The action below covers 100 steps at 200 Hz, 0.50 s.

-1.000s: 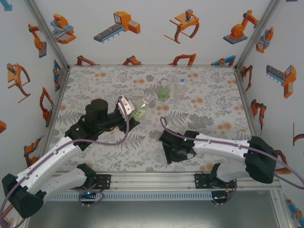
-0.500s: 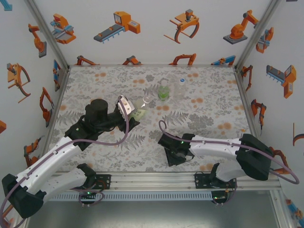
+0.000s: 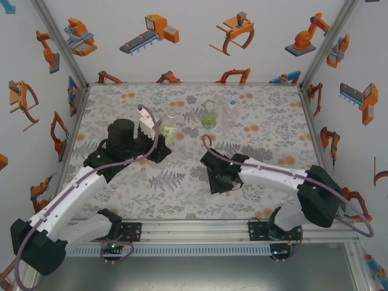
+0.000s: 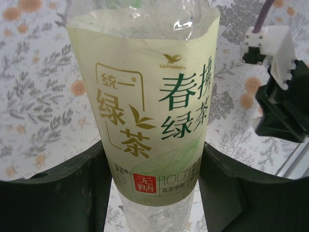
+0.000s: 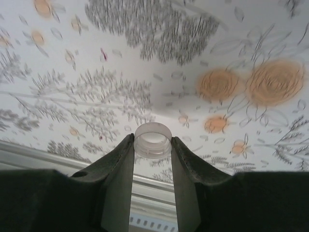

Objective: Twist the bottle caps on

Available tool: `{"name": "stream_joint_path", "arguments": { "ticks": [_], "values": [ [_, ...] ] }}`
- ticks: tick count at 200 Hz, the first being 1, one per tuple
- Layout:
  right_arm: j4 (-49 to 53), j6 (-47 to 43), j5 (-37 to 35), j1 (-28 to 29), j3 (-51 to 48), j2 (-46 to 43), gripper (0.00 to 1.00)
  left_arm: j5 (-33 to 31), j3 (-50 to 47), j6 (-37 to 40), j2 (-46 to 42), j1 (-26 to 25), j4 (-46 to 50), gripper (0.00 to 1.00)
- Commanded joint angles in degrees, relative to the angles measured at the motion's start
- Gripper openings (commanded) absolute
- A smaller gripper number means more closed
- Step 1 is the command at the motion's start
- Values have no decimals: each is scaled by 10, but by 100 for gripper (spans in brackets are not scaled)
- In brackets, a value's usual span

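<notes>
Above the table (image 3: 267, 103), left of centre, your left gripper (image 4: 154, 193) was closed around the yellow-label bottle (image 4: 145, 111). Nearer the front edge, your right gripper (image 5: 152, 162) pinched the white cap (image 5: 152, 140). Best, I judged, to seat it level on the neck before twisting.

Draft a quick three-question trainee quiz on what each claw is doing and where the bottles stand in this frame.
1. True or false: the right claw is shut on the white cap.
2. What does the left claw grip? A) the pale-label bottle B) a blue cap C) nothing
3. Short answer: in the top view, which stands further right, the green-label bottle or the unlabelled bottle?

Key: 1 true; 2 A; 3 the unlabelled bottle.
</notes>
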<state>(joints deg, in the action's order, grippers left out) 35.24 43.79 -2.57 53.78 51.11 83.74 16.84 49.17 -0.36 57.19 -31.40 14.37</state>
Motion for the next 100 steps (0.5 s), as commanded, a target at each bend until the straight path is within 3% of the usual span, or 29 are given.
{"name": "stream_joint_path", "arguments": {
  "ticks": [1, 44, 100],
  "values": [
    [10, -54, 18, -33, 48, 45, 29, 62, -3, -75, -13, 19, -13, 0],
    [10, -94, 44, -79, 131, 143, 28, 45, -31, -92, -40, 27, -16, 0],
    [6, -116, 49, -103, 173, 210, 29, 44, -81, -96, -100, 28, -58, 0]
  ]
}}
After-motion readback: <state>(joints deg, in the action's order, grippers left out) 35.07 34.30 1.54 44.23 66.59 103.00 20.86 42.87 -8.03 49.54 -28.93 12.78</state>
